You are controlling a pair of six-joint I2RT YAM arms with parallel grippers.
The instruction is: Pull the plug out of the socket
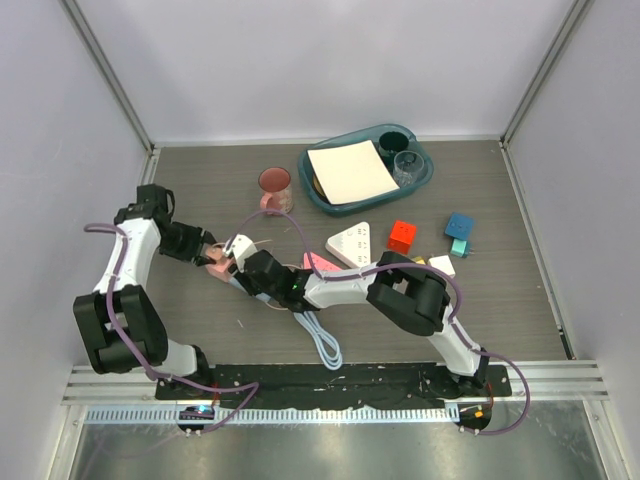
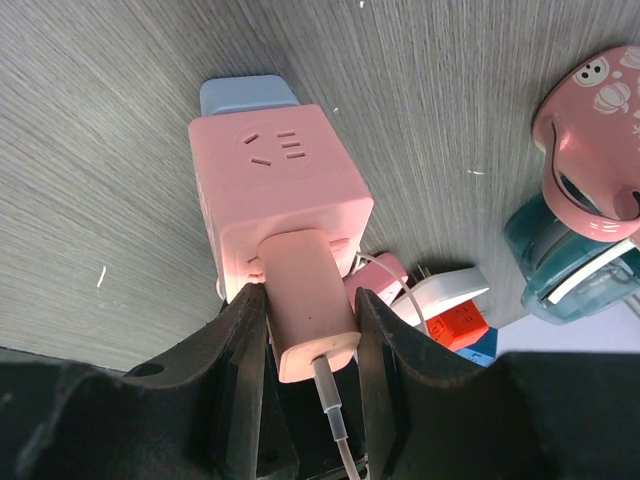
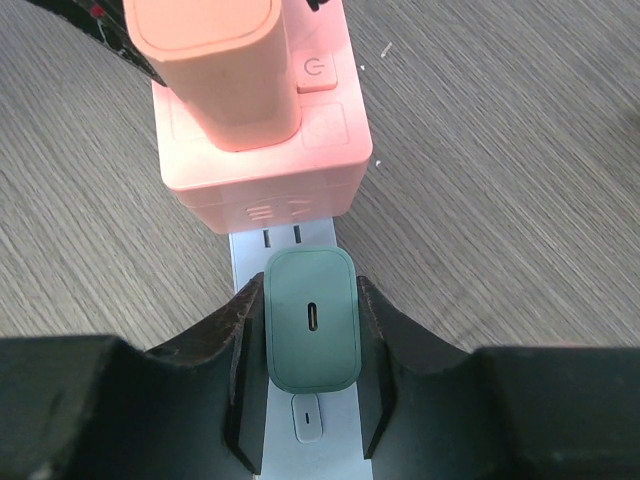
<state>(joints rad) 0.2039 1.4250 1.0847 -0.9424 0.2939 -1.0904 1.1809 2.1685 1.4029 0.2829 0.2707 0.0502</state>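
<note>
While left pincer (image 2: 310,300) is clamping pink charger (image 2: 305,310) in plug (image 2: 280,175), right pincer (image 3: 310,290) is clamping green charger (image 3: 311,318) on socket (image 3: 320,240); plug looking light, rigid, slick, flat sides suiting grip.

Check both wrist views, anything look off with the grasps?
No. The left gripper clamps the small pink charger plugged into the pink cube adapter's side, not the cube itself, which sits on the power strip. The right gripper clamps a green charger on the strip rather than the strip body. Nothing looks damaged.
</note>
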